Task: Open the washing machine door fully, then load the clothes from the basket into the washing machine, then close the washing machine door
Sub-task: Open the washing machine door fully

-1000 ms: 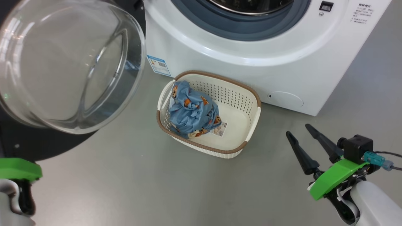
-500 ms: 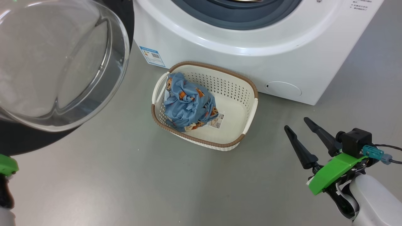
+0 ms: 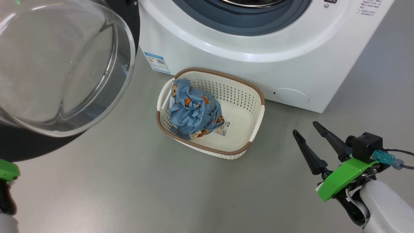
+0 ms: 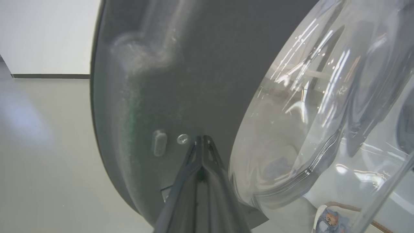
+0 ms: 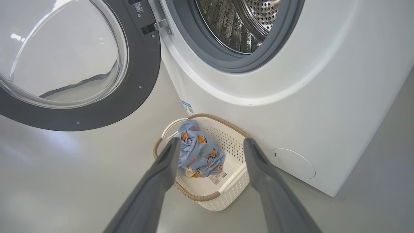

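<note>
The washing machine door (image 5: 142,81) stands wide open; the clothes (image 3: 194,111) lie in the basket (image 3: 210,149) (apparently nothing loaded yet). By the door, left gripper (image 4: 202,139) pinched together; right gripper (image 3: 305,128) spread, empty.

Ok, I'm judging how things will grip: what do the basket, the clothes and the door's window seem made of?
The basket: matte cream plastic, judging by its moulded rows of holes; brown woven-look rim. The clothes: soft, thin printed fabric, crumpled into folds; fibre unclear. The door's window: clear glass or plastic, glossy, with sharp reflections.
</note>
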Tool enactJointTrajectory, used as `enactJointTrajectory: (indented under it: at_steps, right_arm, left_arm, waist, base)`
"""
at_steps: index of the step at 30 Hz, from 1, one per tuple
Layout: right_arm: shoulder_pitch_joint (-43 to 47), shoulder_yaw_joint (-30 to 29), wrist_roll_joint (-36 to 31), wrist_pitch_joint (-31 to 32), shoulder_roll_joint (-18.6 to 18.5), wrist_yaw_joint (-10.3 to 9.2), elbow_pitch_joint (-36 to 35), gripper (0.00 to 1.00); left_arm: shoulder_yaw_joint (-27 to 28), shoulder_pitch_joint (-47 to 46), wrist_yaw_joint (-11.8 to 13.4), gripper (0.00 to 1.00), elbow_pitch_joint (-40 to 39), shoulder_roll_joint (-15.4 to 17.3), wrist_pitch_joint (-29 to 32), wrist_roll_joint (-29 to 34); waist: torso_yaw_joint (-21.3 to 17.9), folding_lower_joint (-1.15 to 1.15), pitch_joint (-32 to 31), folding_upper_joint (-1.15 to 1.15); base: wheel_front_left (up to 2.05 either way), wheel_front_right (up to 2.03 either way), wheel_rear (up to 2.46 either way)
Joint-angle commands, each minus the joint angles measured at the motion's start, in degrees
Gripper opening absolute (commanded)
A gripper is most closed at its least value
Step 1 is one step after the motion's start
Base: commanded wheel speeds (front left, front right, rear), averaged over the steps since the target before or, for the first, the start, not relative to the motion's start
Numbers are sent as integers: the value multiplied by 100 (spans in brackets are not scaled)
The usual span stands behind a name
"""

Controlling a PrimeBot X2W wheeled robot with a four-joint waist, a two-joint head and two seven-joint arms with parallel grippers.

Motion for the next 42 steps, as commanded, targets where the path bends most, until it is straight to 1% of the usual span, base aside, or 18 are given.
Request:
enactJointTrajectory:
  at_steps: [1, 7, 12, 13, 16, 17, 18, 19, 28, 33, 37, 42]
  right_arm:
    - [1, 86, -7, -69, -18, 9, -98, 100]
    - [89, 84, 25, -69, 7, 9, -88, 100]
    - [173, 59, 38, -69, 24, 9, -109, 100]
    - [191, 54, 41, -69, 28, 9, -111, 100]
    - [238, 23, 43, -69, 31, 9, -130, 100]
    - [238, 23, 43, -69, 31, 9, -130, 100]
    - [263, 5, 46, -69, 34, 9, -136, 100]
    - [288, -12, 46, -69, 37, 9, -140, 100]
    - [577, -160, 54, -69, 72, 9, -171, 100]
    - [740, -319, 48, -69, 100, 9, -204, 100]
    - [824, -415, 24, -69, 111, 9, -243, 100]
    - [923, -554, 3, -69, 127, 9, -274, 100]
  left_arm:
    - [163, -1, -31, 0, -194, 298, -36, 15]
    - [113, 329, -98, 0, -476, 35, -36, 21]
    - [-114, 641, -113, 0, -812, -173, -36, -64]
    - [-196, 715, -113, 4, -901, -206, -36, -104]
    - [-426, 971, -115, 49, -1144, -274, -36, -222]
    - [-426, 971, -115, 49, -1144, -274, -36, -222]
    - [-486, 1053, -115, 87, -1225, -303, -36, -289]
    - [-535, 1144, -115, 100, -1294, -321, -36, -342]
    - [-1070, 1925, -116, 100, -1816, -410, -36, -523]
    - [-1441, 2262, -116, 100, -2101, -379, -36, -715]
    - [-1842, 2481, -116, 100, -2384, -328, -36, -890]
    - [-2339, 2743, -116, 100, -2725, -200, -36, -1135]
  waist:
    - [11, 0, -61, 0]
    - [28, 0, -252, 0]
    - [25, 0, -381, 0]
    - [22, 0, -413, 0]
    - [2, 0, -486, 0]
    - [2, 0, -486, 0]
    - [-7, 0, -520, 0]
    - [-19, 0, -555, 0]
    - [-177, 0, -899, 0]
    - [-324, 0, -1018, 0]
    - [-509, 0, -1044, 0]
    - [-831, 0, -1080, 0]
  base:
    - [0, 0, 0]
    - [0, 0, 0]
    - [0, 0, 0]
    - [0, 0, 0]
    - [0, 0, 0]
    - [0, 0, 0]
    - [0, 0, 0]
    - [0, 0, 0]
    - [0, 0, 0]
    - [0, 0, 0]
    - [0, 0, 0]
    - [0, 0, 0]
